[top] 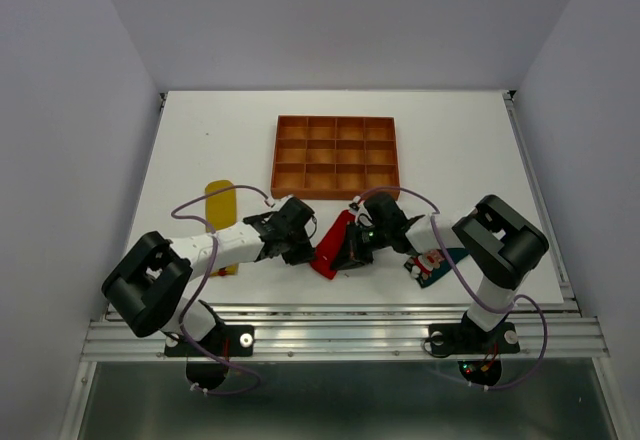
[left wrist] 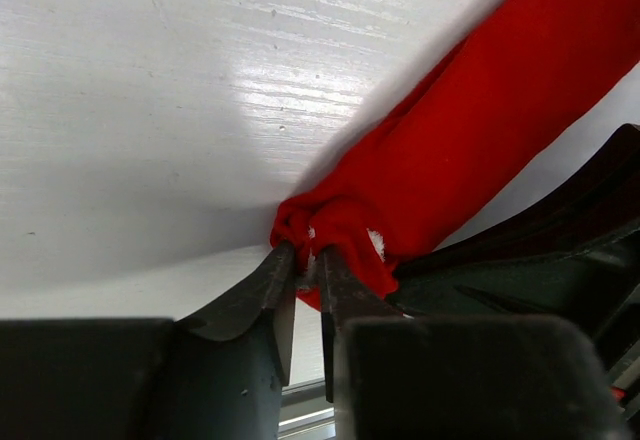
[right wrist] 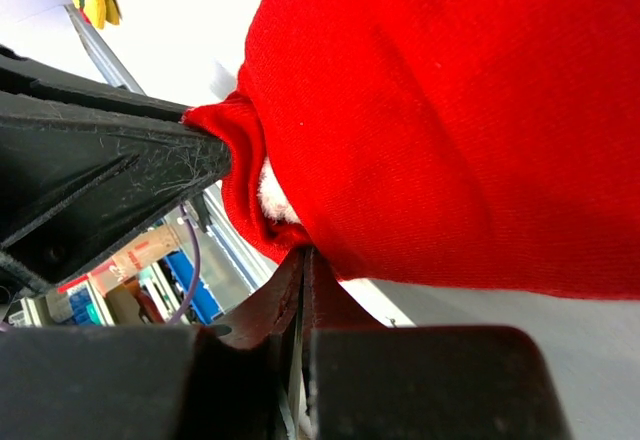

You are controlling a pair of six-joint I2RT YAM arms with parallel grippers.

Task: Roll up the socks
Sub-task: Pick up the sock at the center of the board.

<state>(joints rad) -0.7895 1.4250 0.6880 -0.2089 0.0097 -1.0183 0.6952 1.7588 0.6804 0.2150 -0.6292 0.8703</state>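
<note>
I have both hands on the red sock [top: 333, 232], which lies near the front edge of the surface [top: 210, 140], about midway between the two arms and running away from me toward the tray [top: 337, 120]. The yellow sock [top: 219, 203] lies flat to the left, partly under the left arm. The teal sock [top: 433, 262] lies to the right, under the right arm. Neither looks rolled.

The left hand [left wrist: 308, 265] has pinched in on the near end of the red sock, where the cloth is bunched into a small fold with a bit of white showing. I read that as a grip on the fold. The right hand [right wrist: 303, 260] is shut tight with its tips against the same end from the other side. I cannot tell whether any cloth is caught between them.

I judge this to be the very start of the first roll: the end is turned over, and the rest of the sock lies straight.

Next I need to turn that fold over onto the flat part and keep it tight. One hand should steady the sock so it does not slide.
</note>
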